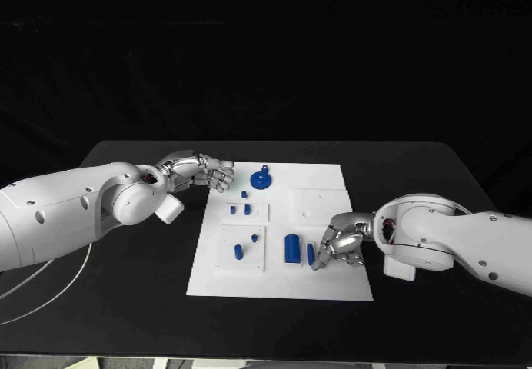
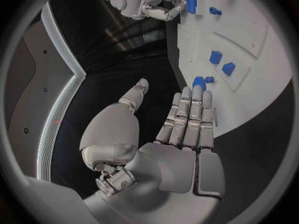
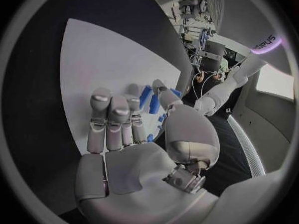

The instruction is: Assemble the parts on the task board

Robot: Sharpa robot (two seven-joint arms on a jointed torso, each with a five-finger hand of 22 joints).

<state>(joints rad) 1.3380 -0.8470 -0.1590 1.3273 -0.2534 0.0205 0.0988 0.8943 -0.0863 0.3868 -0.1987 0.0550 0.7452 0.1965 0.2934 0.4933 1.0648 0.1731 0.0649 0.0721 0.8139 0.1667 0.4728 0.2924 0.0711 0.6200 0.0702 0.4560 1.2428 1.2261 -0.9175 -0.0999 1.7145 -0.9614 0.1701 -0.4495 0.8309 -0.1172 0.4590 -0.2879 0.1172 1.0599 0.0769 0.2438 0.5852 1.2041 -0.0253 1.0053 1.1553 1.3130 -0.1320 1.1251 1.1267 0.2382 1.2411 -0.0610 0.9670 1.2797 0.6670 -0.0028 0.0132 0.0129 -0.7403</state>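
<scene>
A: On table centre, board (image 1: 316,284), white. Blue parts on it: round one (image 1: 261,181) near far edge, small pegs (image 1: 238,208) mid-left, slanted piece (image 1: 240,250) lower left, tall block (image 1: 293,248) near right hand.

B: Risks noted?

A: Right hand (image 1: 341,244) well above board just beside tall block and a slim piece (image 1: 310,254). Likely trouble: fingertips nudging block sideways or tipping it, if closing off-centre. Also possible: board sliding on black table under a downward press, upsetting the loose pegs.

B: Right hand state?

A: Fingers apart, angled down toward board, tips well above surface. From wrist camera, right hand (image 3: 134,134) with fingers extended side by side, thumb apart, blue pieces (image 3: 149,98) just past fingertips. Nothing clearly pinched. Contact with slim piece: cannot tell.

B: Left hand?

A: Left hand (image 1: 202,171) at board's far-left corner, fingers loosely curled over the edge, holding nothing visible. From wrist camera, left hand (image 2: 177,134) with fingers straight and together, thumb spread wide, tips near a blue part (image 2: 199,81) at board edge, not gripping it.

B: Left-side risk?

A: Knocking that edge part off the board on a careless sweep.
</scene>
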